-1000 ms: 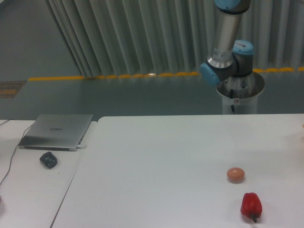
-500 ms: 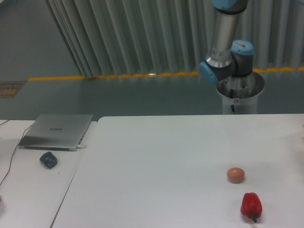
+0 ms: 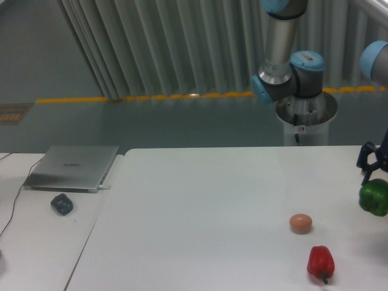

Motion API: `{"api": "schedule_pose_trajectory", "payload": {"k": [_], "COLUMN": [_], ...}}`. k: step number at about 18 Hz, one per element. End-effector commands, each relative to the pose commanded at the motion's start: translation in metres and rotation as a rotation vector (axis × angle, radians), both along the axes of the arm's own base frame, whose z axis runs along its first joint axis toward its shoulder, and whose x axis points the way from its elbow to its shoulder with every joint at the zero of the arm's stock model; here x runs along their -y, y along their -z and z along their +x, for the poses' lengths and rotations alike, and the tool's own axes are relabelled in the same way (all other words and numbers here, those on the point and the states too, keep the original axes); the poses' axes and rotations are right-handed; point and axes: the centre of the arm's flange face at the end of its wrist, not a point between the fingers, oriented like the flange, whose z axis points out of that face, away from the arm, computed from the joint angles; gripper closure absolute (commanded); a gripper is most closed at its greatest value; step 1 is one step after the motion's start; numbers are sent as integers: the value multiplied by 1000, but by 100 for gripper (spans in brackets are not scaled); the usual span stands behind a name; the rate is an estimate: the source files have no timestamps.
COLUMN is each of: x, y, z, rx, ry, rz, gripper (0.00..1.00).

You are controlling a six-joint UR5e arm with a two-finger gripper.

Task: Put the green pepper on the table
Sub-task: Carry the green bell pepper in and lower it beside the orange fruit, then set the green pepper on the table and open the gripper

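The green pepper [image 3: 374,197] shows at the far right edge, hanging well above the white table [image 3: 212,206]. My gripper [image 3: 374,176] holds it from above, its dark fingers shut on the pepper's top. The right side of the gripper and the pepper runs to the frame edge, so part of both is cut off. The arm's base and elbow joints [image 3: 285,79] stand behind the table's far edge.
A red pepper [image 3: 320,262] lies near the front right of the table, with a brownish-orange egg-shaped object [image 3: 301,223] just behind it. A silver laptop [image 3: 73,168] and a dark mouse [image 3: 62,204] sit on the narrower desk at left.
The gripper with the green pepper has come into view at the right edge; earlier neither showed. The arm's upper joints have swung slightly left.
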Motion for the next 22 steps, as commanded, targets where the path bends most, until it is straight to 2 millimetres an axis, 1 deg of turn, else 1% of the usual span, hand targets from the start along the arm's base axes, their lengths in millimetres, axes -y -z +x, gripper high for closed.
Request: {"api": "schedule_pose_trajectory", "payload": {"k": [1, 2, 4, 5, 7, 9, 13, 14, 16, 18, 20, 22], "x": [-3, -9, -21, -23, -28, -26, -31, -32, -32, -32, -32, -31], "y": [2, 10, 28, 34, 44, 60, 68, 72, 72, 75, 76, 76], "z": [2, 4, 19, 25, 28, 37, 43, 42, 43, 44, 44, 44], "rx": [-16, -29, -37, -38, -22, 2, 13, 19, 19, 23, 23, 22], "ry": [10, 21, 52, 60, 68, 80, 91, 90, 91, 91, 99, 96], "rz": [-15, -43, -111, -133, -145, -163, -173, -175, -175, -180, -181, -180], "gripper": [48, 48, 48, 48, 48, 48, 47, 46, 42, 34, 6, 0]}}
